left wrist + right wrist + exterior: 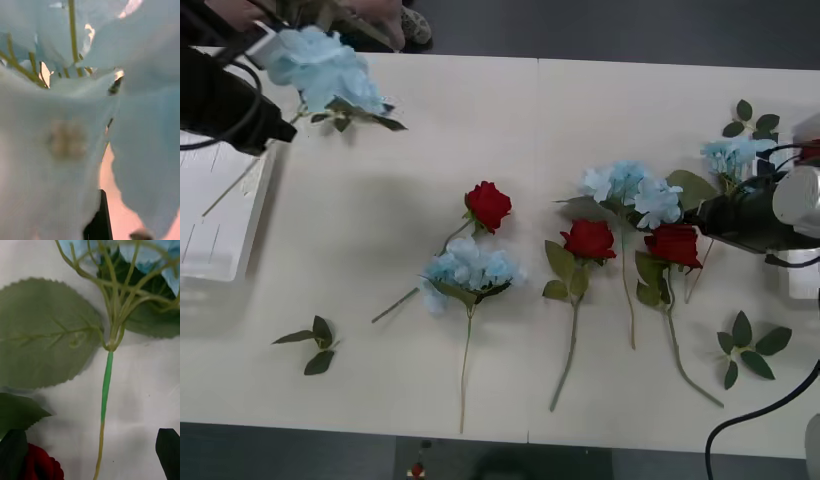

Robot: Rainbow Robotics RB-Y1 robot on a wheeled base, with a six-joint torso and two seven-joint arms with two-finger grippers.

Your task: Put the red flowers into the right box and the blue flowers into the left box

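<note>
My left gripper is at the far left, shut on the stem of a blue flower held above the table. Its stem trails down over the left box, a white slotted tray. Pale petals press against the left wrist camera. My right gripper is low at the right and open, its black fingers either side of a blue flower's stem, beside a red flower. Two more red flowers and blue flowers lie on the table. A white sliver at the right edge may be the right box.
Loose green leaf sprigs lie at the front left, the front right and the back right. A black cable loops at the front right corner. The table's near edge runs along the bottom of the front view.
</note>
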